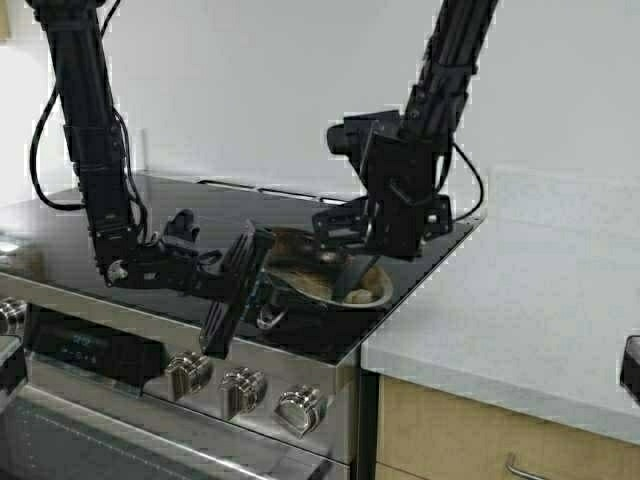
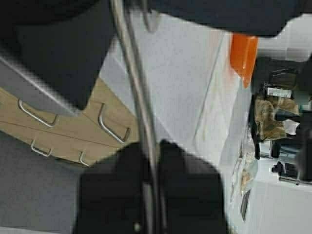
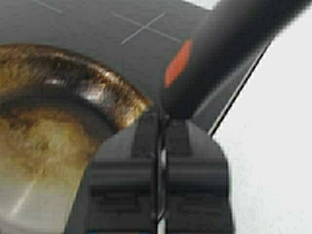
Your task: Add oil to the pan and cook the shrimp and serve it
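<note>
Pan (image 1: pixel 318 268) sits tilted on black stovetop (image 1: pixel 200 205) near its right front corner, browned inside showing. Left gripper (image 1: pixel 255 285) pinches the pan's thin loop handle (image 2: pixel 139 97) between closed fingers. Right gripper (image 3: pixel 161 126) has fingers clamped on a dark tool handle (image 3: pixel 229 44), its tip reaching into the pan. Pale shrimp (image 1: pixel 362 293) lie in the pan just below right fingers. Grey counter (image 1: pixel 530 300) beside.

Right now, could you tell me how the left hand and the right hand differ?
The left hand is shut on the thin wire handle of the pan; the right hand is shut on a dark utensil with an orange mark. The left hand reaches in low from the side; the right hand is higher, over the pan. Both are over the stove top.
</note>
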`<state>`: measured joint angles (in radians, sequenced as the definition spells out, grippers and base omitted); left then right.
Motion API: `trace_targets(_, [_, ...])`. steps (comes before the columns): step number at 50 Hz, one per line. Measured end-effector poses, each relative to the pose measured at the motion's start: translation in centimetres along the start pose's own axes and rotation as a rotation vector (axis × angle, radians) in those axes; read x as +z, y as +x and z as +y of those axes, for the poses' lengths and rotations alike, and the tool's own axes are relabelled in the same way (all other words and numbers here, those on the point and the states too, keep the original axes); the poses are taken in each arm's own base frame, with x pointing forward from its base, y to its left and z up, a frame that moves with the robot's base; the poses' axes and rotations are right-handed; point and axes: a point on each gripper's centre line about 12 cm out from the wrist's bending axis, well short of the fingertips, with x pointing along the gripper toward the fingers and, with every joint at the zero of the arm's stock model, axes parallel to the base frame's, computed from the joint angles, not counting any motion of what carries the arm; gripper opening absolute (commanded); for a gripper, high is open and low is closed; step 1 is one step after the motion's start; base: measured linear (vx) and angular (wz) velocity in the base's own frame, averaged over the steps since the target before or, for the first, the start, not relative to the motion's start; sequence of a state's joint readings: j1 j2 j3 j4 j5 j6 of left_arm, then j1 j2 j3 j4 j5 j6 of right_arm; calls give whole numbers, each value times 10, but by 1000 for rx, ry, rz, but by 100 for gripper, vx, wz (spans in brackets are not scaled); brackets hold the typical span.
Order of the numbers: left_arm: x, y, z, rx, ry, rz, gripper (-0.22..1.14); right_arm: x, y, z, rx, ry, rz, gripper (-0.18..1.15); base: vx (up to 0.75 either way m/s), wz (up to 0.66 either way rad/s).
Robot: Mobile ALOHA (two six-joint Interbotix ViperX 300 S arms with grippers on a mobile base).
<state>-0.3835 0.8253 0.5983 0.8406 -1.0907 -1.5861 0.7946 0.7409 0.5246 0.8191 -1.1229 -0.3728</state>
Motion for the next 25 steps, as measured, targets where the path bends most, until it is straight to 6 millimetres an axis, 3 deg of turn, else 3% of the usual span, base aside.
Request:
trace_targets(12, [1,0,-1,-1,-2,-6,3,-5,-7,-2,-12,21,19,8,0,0])
trace_targets(25, [1,-1,0,1,-7,-12,3,24,13,-17,-129,145,-12,8,0,0])
